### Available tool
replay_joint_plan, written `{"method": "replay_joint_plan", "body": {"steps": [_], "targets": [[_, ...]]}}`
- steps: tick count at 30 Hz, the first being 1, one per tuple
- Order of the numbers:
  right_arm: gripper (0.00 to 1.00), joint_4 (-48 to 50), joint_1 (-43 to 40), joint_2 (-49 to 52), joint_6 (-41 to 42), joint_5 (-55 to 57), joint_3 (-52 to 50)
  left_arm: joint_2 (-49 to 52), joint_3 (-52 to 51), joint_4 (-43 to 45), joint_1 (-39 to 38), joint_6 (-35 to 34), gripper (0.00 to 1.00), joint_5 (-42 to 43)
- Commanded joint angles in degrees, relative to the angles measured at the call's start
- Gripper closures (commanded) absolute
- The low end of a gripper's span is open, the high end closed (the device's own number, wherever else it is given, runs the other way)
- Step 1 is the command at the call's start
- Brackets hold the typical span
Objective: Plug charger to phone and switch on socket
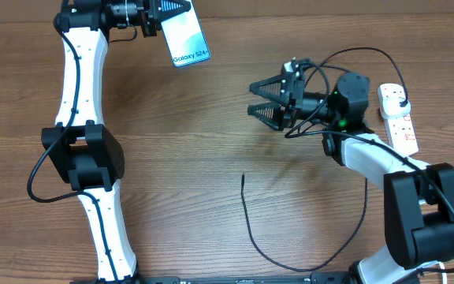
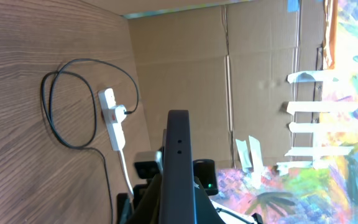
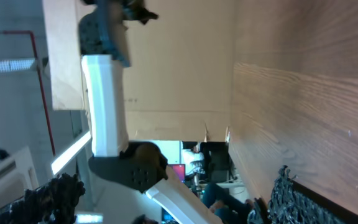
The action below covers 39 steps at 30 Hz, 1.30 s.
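Brown wood-grain table [image 1: 211, 142] fills the overhead view, with a plain cardboard wall [image 2: 185, 56] behind it. At the top edge, left of centre, the left claw [image 1: 166, 17] is clamped on one short end of a slim, black-edged phone [image 1: 186, 39] with a pale blue-teal screen. The screen faces up and the end with the small text points away from the fingers. In the left wrist view the phone appears edge-on as a dark slab between the fingers, apparently held off the table.

Near the middle lies the long thin black charger [image 1: 247, 217]. Its small tip rests free on the wood, and the cable loops back toward the right.

Further right, the right claw [image 1: 262, 101] hovers with its fingers spread wide and empty, well apart from the cable tip. At the far right sits the white elongated plastic socket [image 1: 398, 118], with the charger's white plug head apparently seated in it.

The step in hand looks like fetching the cable tip. The right claw would need to drop onto the thin cable just behind the tip, pinch it, then line it up with the phone's free short end. The red switches [image 1: 401, 125] come after that.
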Motion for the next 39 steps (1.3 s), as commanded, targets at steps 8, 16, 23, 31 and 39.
{"method": "replay_joint_plan", "body": {"steps": [8,16,23,31,39], "targets": [[0.0,-15.5,5.5,-1.0,-12.0,27.3,1.3,0.4,1.4,0.3,0.0,1.3,0.96,2.8],[0.01,-52.3,4.2,-1.4,-40.2,32.4,4.3,0.4,1.4,0.2,-0.1,3.1,0.96,2.8],[0.0,-90.1,10.1,-1.7,-60.9,52.8,19.9,0.4,1.4,0.3,-0.1,3.1,0.96,2.1],[0.0,-95.6,20.3,-0.5,-60.2,61.9,22.0,0.4,1.4,0.2,-0.3,3.0,0.96,0.4],[0.0,-96.6,27.3,3.0,-56.5,65.8,22.0,0.4,1.4,0.2,-0.5,3.2,0.96,0.4]]}}
